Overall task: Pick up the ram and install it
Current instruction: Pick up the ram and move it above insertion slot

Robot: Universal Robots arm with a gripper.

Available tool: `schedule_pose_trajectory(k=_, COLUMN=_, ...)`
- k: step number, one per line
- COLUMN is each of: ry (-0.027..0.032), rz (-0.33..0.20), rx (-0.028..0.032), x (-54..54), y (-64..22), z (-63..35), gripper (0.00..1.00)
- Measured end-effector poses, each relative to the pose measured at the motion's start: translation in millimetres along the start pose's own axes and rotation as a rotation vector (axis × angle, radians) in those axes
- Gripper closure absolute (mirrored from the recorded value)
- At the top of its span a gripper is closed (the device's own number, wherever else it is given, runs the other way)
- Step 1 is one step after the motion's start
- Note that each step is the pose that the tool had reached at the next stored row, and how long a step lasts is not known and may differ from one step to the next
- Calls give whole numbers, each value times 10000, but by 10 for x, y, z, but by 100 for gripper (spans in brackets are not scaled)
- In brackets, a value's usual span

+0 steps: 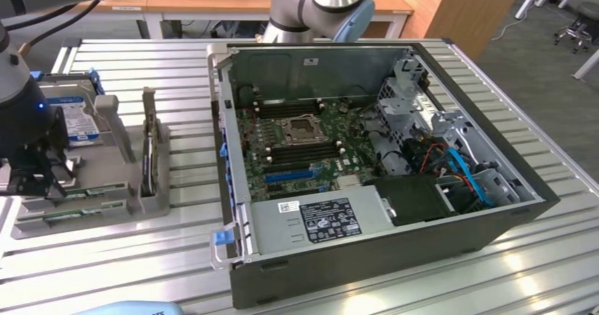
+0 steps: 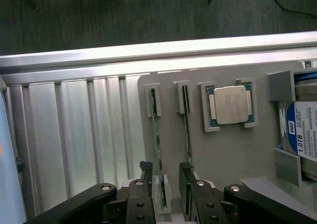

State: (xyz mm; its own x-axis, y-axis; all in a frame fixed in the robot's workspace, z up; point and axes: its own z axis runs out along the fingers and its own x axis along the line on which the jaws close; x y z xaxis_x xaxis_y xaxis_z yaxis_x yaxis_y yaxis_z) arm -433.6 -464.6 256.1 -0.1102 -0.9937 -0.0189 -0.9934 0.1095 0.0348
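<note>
The hand [image 2: 166, 177] hangs released over the grey tray [image 2: 228, 154] on the worktop [image 2: 74, 135], fingers either side of the ram [image 2: 156, 135] standing edgewise in its slot

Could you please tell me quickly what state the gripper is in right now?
Gripper: open, gripping nothing; its fingers stand on either side of the ram, which sits on edge in the grey holder.

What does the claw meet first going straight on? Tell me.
Likely the ram, standing on edge in line with the gap of the open claw; the fingers would pass either side of it toward the tray. Depth is unclear.
</note>
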Motion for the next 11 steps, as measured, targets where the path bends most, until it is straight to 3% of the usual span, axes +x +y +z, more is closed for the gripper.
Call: schedule_pose_trajectory(k=11, ry=0, rz=-1, rx=0, x=4, y=-5, z=131, gripper=65)
